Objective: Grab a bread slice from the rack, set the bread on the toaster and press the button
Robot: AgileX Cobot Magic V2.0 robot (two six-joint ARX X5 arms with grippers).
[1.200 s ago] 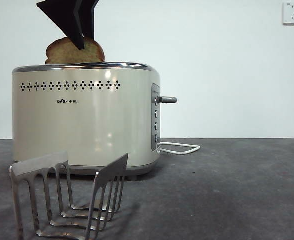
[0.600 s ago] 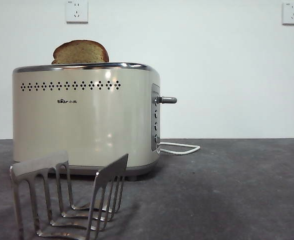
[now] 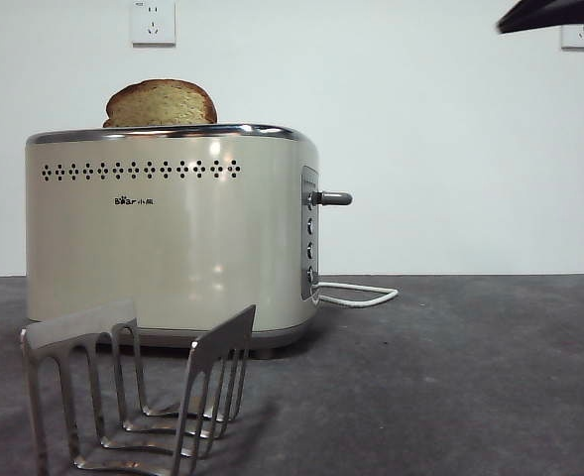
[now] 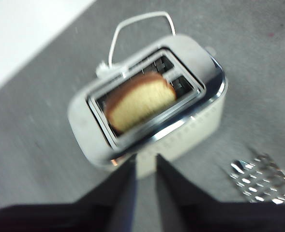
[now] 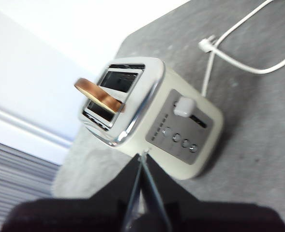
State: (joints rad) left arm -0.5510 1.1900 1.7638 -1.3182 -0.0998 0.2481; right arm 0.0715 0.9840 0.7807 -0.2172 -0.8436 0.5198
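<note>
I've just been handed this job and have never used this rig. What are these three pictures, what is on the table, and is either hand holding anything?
This is a two-armed robot at a grey table. The front picture is from a low camera looking across the table. The other two are from cameras on each wrist, looking down past that arm's own black hand.

On the table stands a large cream-beige toaster with a chrome rim. A thick tan slice of bread stands in one slot, its rounded top sticking out. In front is an empty silver wire toast rack. The grey lever knob on the toaster's side panel is up near the top of its track.

The left hand and right hand both hold nothing, with their jaws nearly together.
</note>
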